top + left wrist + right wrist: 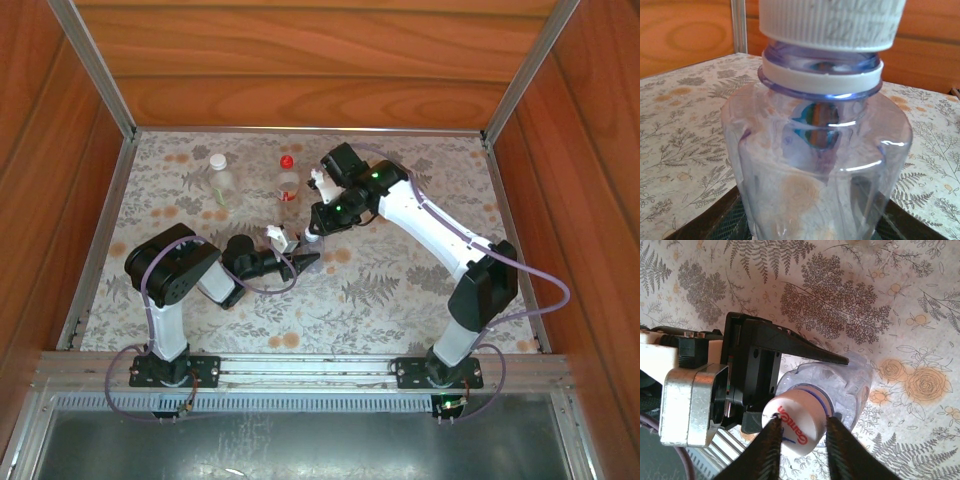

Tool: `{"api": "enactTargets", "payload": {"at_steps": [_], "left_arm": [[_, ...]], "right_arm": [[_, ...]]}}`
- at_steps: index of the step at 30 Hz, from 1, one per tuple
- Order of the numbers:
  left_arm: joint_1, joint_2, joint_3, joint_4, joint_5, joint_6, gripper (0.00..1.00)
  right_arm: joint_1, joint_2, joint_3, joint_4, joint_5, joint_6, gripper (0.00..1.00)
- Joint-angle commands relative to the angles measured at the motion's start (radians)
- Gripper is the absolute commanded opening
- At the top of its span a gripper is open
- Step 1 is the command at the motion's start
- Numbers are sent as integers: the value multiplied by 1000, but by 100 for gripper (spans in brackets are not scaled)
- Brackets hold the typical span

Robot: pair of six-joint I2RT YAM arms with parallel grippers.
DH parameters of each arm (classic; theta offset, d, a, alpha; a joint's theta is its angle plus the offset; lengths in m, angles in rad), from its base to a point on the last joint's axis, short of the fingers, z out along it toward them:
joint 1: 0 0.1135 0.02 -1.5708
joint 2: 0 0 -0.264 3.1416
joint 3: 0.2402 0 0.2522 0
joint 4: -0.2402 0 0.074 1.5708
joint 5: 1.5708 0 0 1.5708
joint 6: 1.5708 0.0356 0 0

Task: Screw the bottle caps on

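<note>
White cap (799,427) with red lettering sits free just beyond the tips of the two dark fingers (771,442) of the right tool (802,424), which is opening just above it; the cap is on the neck of the purple-tinted bottle (815,165), and in the left wrist view a band of bare neck shows between the cap's lower edge and the white ring (822,80) below it, so I judge it only partly screwed down; the left tool (305,262) grasps that bottle by its body, one black finger lying along the shoulder; whether the bottle's base rests on the table (400,290) I cannot tell; further back stand the plain bottle (221,182) and the red-labelled bottle (288,183), both with caps on top and well apart from the work. Risks, as I judge them: a cap sitting slightly tilted would cross-thread under more turning; the thin bottle wall could buckle or spin inside the left tool's hold; the right fingers could slip off the cap if they close on it; and the right arm's wrist, just beside the red-labelled bottle, could knock it over.
</note>
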Motion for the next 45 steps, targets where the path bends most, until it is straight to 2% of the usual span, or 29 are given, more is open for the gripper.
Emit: {"api": "enactTargets", "payload": {"at_steps": [1,7,11,15,18,24,27,31,36,40,45], "left_arm": [[10,16,5,-94,2,-26,52],[11,21,10,-103,25,-13,52],[10,18,9,-109,38,-10,52],[13,16,9,-123,68,-6,52],[17,21,18,-132,86,-8,52],[24,7,20,-168,114,-5,52],[26,10,21,-171,124,-4,52],[25,10,24,-175,132,-1,52],[25,7,21,-177,133,2,52],[28,5,15,-179,132,4,52],[30,9,21,-182,131,-3,52]], "right_arm": [[-3,-33,-45,-21,-28,19,38],[-8,-121,-85,72,-6,15,53],[-26,-125,-98,113,-24,-24,54],[-26,-122,-97,127,-35,-161,56],[-35,-120,-105,171,-46,-212,51],[-38,-63,30,8,-27,-380,56],[-39,-50,64,-32,-15,-421,51],[-40,15,106,-40,-16,-343,40],[-47,82,133,-72,-47,-283,34],[-51,88,119,-71,-82,-269,32],[-55,76,95,-66,-97,-258,24]]}}
